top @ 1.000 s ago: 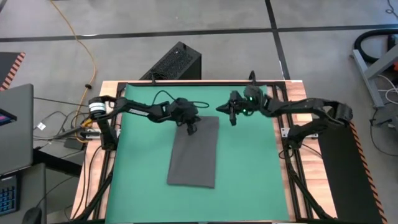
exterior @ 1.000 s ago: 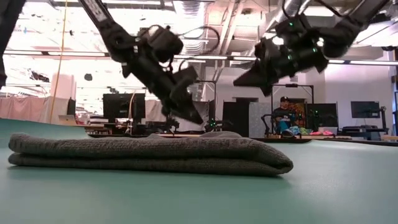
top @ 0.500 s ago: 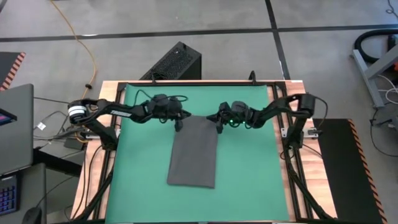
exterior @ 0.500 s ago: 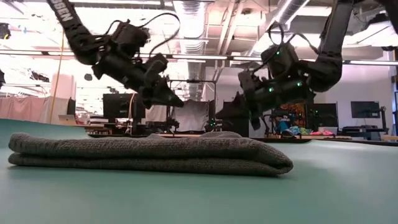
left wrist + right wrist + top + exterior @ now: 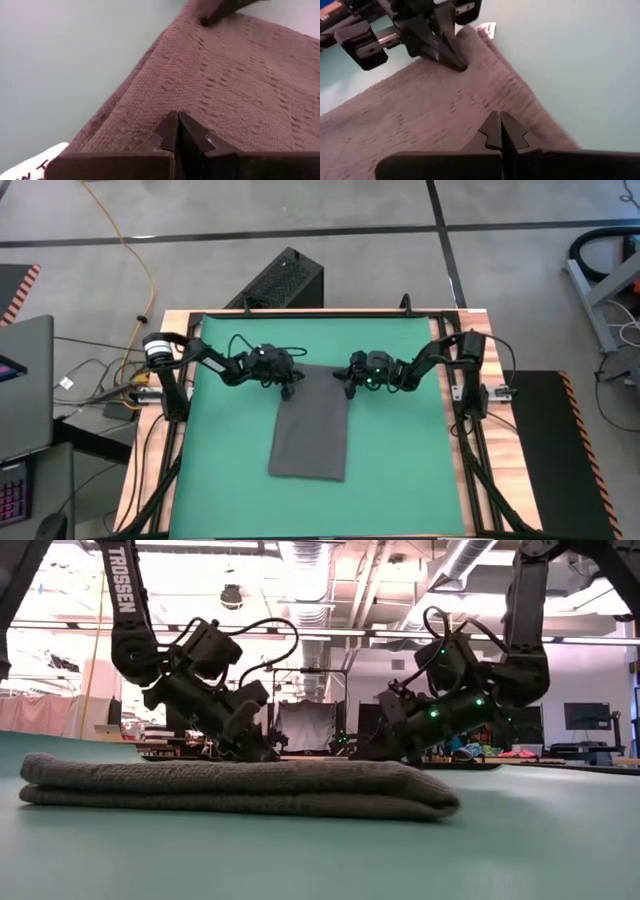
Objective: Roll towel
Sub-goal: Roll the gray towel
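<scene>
The towel (image 5: 310, 430), a dark grey cloth folded into a long rectangle, lies flat on the green mat (image 5: 400, 450) with its layered edge facing the low view (image 5: 230, 790). Its small white tag (image 5: 486, 28) sticks out at the far left corner. My left gripper (image 5: 290, 388) is shut, with its tips down on the towel near that corner. My right gripper (image 5: 348, 386) is shut, with its tips near the far right corner. Each wrist view shows the other arm's gripper farther along the far edge. My left gripper sets its shut fingertips (image 5: 459, 66) on the towel's top face just inside the far left corner (image 5: 170, 107), slanting down from the table's left. The towel stays flat on the mat. My right gripper sets its shut fingertips (image 5: 205, 20) on the towel's top face near the far right corner (image 5: 507, 107), slanting down from the table's right.
Bare green mat lies to the left (image 5: 230, 450) and right of the towel and in front of it. A wooden table frame (image 5: 140, 470) borders the mat. Beyond the far edge a black box (image 5: 282, 278) stands on the floor.
Both grippers have come down onto the towel's far end and stayed shut. The right one dropped from well above and moved toward the table's left to the far right corner, rolling its wrist. The left one sank and drew back toward the far left corner.
</scene>
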`<state>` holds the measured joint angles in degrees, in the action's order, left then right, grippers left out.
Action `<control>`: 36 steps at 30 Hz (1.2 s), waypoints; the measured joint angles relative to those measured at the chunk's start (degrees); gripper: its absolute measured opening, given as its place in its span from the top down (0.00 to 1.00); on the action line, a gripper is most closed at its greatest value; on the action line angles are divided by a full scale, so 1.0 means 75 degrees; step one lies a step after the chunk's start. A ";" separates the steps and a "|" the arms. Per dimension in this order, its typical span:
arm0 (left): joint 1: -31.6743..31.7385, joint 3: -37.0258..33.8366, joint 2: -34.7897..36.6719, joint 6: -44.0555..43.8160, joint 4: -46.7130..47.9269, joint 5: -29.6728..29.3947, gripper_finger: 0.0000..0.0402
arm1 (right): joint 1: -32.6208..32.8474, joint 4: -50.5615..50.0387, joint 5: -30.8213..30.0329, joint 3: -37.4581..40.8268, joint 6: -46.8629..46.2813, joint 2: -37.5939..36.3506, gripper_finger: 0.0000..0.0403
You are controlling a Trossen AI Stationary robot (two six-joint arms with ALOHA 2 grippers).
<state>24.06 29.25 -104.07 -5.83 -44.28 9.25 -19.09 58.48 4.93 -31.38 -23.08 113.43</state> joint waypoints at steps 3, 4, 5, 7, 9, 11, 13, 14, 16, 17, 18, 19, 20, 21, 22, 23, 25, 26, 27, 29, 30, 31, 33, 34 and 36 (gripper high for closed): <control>0.0091 -0.0169 -0.0122 -0.0088 0.0042 -0.0127 1.00 | 0.0003 -0.0391 -0.0172 -0.0013 0.0101 -0.0032 0.98; 0.0118 -0.0216 -0.0118 -0.0138 0.0035 -0.0163 1.00 | 0.0003 -0.0439 -0.0188 -0.0016 0.0152 -0.0032 0.98; 0.0137 -0.0257 -0.0114 -0.0237 -0.0002 -0.0156 1.00 | 0.0003 -0.0462 -0.0190 -0.0014 0.0184 -0.0032 0.98; 0.0136 -0.0295 -0.0114 -0.0425 -0.0060 -0.0036 1.00 | 0.0000 -0.0419 -0.0207 -0.0011 0.0142 -0.0026 0.98; 0.0112 -0.0290 -0.0115 -0.0652 -0.0065 0.0157 1.00 | -0.0005 -0.0332 -0.0233 0.0002 0.0080 -0.0065 0.98; 0.0028 -0.0265 -0.0113 -0.0922 -0.0078 0.0168 1.00 | -0.0035 -0.0375 -0.0292 0.0001 -0.0125 -0.0190 0.97; -0.0036 -0.0267 0.0000 -0.1051 -0.0090 0.0220 1.00 | -0.0090 -0.0448 -0.0271 0.0007 -0.0295 -0.0365 0.97; -0.0057 -0.0267 0.0127 -0.1070 -0.0086 0.0247 1.00 | -0.0111 -0.0503 -0.0240 0.0018 -0.0329 -0.0514 0.97; -0.0059 -0.0287 0.0520 -0.1019 0.0169 0.0310 1.00 | -0.0133 -0.0748 -0.0229 0.0067 -0.0411 -0.0922 0.97; -0.0062 -0.0294 0.0779 -0.0953 0.0328 0.0309 1.00 | -0.0131 -0.0869 -0.0275 0.0066 -0.0414 -0.1164 0.97; -0.0065 -0.0288 0.1078 -0.0883 0.0451 0.0304 1.00 | -0.0131 -0.1007 -0.0289 0.0057 -0.0410 -0.1433 0.97; -0.0065 -0.0285 0.1379 -0.0827 0.0528 0.0272 1.00 | -0.0090 -0.1119 -0.0291 0.0053 -0.0406 -0.1729 0.97; -0.0065 -0.0264 0.1740 -0.0797 0.0763 0.0180 1.00 | -0.0014 -0.1262 -0.0286 0.0026 -0.0396 -0.1991 0.97; -0.0065 -0.0273 0.2061 -0.0790 0.1030 0.0132 1.00 | 0.0107 -0.1422 -0.0281 0.0019 -0.0367 -0.2211 0.97; -0.0114 -0.0284 0.2349 -0.0789 0.1252 0.0118 1.00 | 0.0275 -0.1624 -0.0284 0.0027 -0.0342 -0.2391 0.97; -0.0205 -0.0285 0.2634 -0.0789 0.1412 0.0092 1.00 | 0.0488 -0.1743 -0.0289 0.0041 -0.0286 -0.2529 0.97; -0.0538 -0.0332 0.3196 -0.0772 0.1651 0.0094 1.00 | 0.0977 -0.1794 -0.0441 0.0033 -0.0265 -0.2714 0.97; -0.0752 -0.0397 0.3390 -0.0710 0.1636 0.0082 1.00 | 0.1211 -0.1795 -0.0634 0.0015 -0.0323 -0.2762 0.98; -0.1001 -0.0510 0.3515 -0.0673 0.1632 -0.0042 1.00 | 0.1459 -0.1822 -0.0898 0.0006 -0.0396 -0.2763 0.98; -0.1498 -0.0775 0.3626 -0.0671 0.1680 -0.0438 1.00 | 0.1907 -0.1885 -0.1552 0.0010 -0.0590 -0.2565 0.98; -0.1721 -0.0933 0.3628 -0.0728 0.1477 -0.0567 1.00 | 0.2092 -0.1944 -0.1833 0.0012 -0.0721 -0.2448 0.98; -0.1934 -0.1111 0.3615 -0.0857 0.1140 -0.0666 1.00 | 0.2250 -0.1931 -0.2142 0.0021 -0.0862 -0.2299 0.98; -0.2292 -0.1460 0.3494 -0.1111 0.0498 -0.0797 1.00 | 0.2490 -0.1744 -0.2649 0.0018 -0.1204 -0.2000 0.98; -0.2473 -0.1646 0.3385 -0.1236 0.0232 -0.0909 1.00 | 0.2574 -0.1708 -0.2806 0.0015 -0.1399 -0.1861 0.98; -0.2738 -0.1918 0.3119 -0.1378 -0.0280 -0.1154 1.00 | 0.2758 -0.1639 -0.3056 0.0012 -0.1829 -0.1488 0.98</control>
<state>3.53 14.87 -80.68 -16.16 -46.38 0.59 1.59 46.19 -17.98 -31.29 -36.79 102.27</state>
